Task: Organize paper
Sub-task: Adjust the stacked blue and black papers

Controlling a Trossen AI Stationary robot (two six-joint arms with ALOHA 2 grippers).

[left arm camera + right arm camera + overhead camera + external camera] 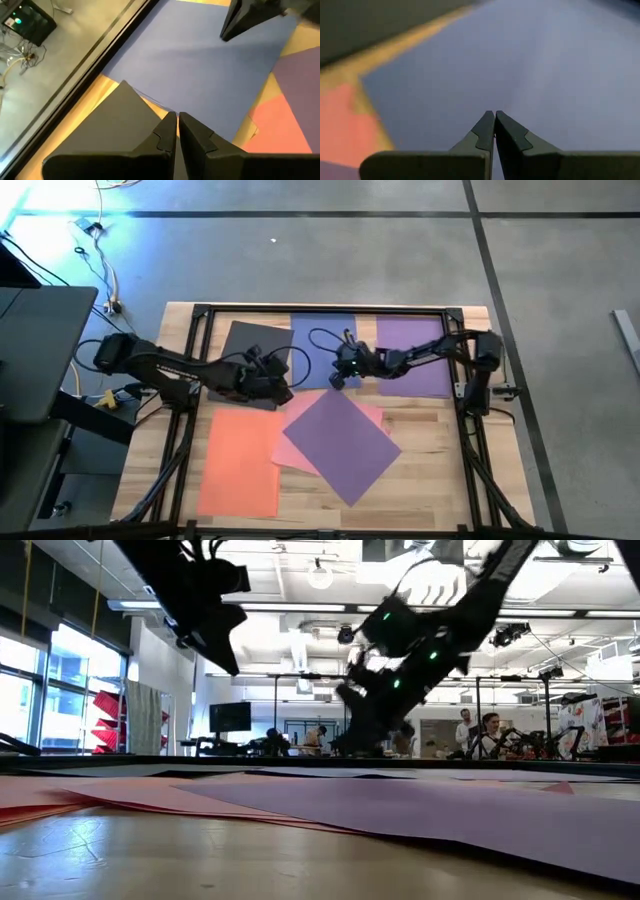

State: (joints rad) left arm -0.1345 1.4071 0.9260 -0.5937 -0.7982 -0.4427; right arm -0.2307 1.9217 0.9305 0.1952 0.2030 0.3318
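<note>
Several coloured sheets of paper lie flat on the wooden table: dark grey, blue and purple in a far row. Nearer lie an orange sheet and a turned purple sheet on top of a pink one. My left gripper is shut and raised well above the dark grey sheet's near right corner; nothing hangs from it in the low view. My right gripper is shut and low over the blue sheet's near part. My right gripper slants down from the table's right side, its shut fingertips at the blue sheet's near part. Whether they touch the sheet I cannot tell.
A black frame runs around the tabletop's far edge and sides. Bare wood shows at the near right. Cables lie on the floor beyond the far left corner. People sit in the room behind the table.
</note>
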